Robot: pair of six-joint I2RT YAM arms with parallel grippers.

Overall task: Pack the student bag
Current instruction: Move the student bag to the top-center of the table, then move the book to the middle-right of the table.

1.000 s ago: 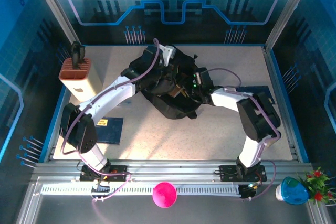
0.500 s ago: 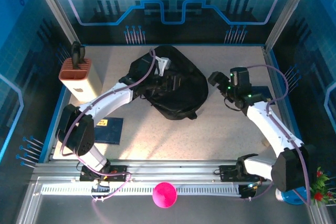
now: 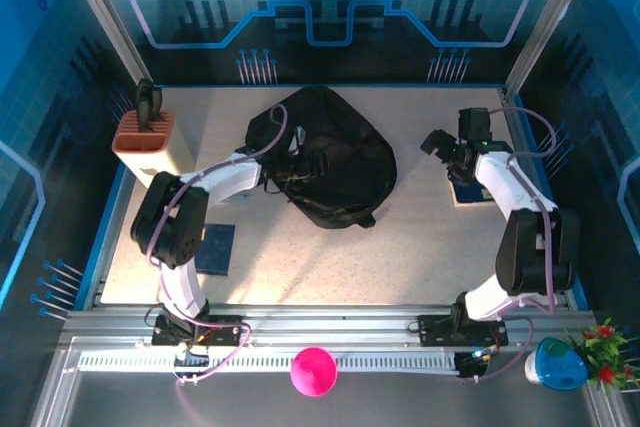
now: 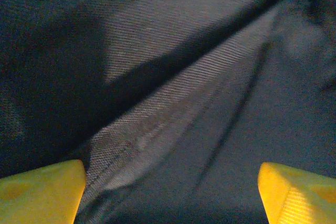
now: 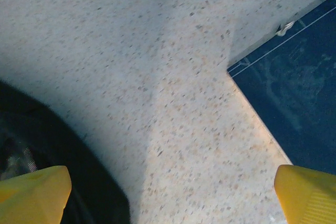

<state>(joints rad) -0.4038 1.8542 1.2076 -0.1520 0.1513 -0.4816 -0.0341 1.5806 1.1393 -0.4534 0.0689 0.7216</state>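
The student bag is a large black fabric backpack lying flat in the middle of the table. My left gripper hovers over the bag's left part. In the left wrist view its yellow fingertips stand wide apart, open, with only black woven fabric between them. My right gripper is off to the right of the bag, above bare table. It is open, with speckled tabletop between its yellow fingertips. The bag's black edge shows at lower left in the right wrist view.
A dark blue book lies at the right, beside my right gripper, and its corner shows in the right wrist view. Another blue book lies front left. A tan box with orange-brown top stands at the left edge.
My right arm has pulled out of the bag and swung to the far right of the table. The bag has settled into a flat rounded shape. My left gripper stays over the bag.
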